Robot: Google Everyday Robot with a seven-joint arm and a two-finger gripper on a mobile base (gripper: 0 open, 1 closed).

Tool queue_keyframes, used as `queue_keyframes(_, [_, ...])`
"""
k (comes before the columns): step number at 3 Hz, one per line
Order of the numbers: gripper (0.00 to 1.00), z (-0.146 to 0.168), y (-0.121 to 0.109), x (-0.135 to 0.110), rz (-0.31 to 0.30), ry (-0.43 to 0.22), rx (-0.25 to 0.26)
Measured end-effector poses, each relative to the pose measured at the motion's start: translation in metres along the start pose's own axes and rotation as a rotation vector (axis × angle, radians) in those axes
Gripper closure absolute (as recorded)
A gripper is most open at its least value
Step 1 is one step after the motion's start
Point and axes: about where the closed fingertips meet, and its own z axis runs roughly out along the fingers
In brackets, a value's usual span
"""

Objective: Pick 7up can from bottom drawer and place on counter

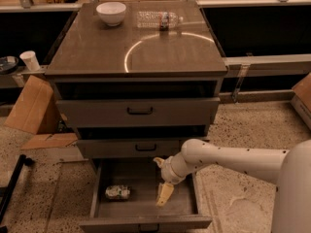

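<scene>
The 7up can [118, 192] lies on its side in the left part of the open bottom drawer [181, 211]. My gripper [164, 194] hangs over the drawer's middle, pointing down, to the right of the can and apart from it. It holds nothing that I can see. The white arm [228, 158] reaches in from the right. The counter [141, 47] tops the grey cabinet above.
A white bowl [111, 12] and a clear plastic bottle [159, 19] sit at the back of the counter. Two upper drawers [140, 111] stand slightly pulled out. Cardboard [31, 106] leans left of the cabinet. A white cup [30, 60] stands on a ledge at the left.
</scene>
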Motion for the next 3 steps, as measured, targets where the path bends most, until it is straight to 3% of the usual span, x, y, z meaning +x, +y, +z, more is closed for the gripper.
queue_keyframes(2, [0.00,0.061,-0.023,0.017,0.014,-0.007,0.001])
queue_keyframes(3, [0.00,0.100,-0.043,0.019,0.010,-0.032,0.032])
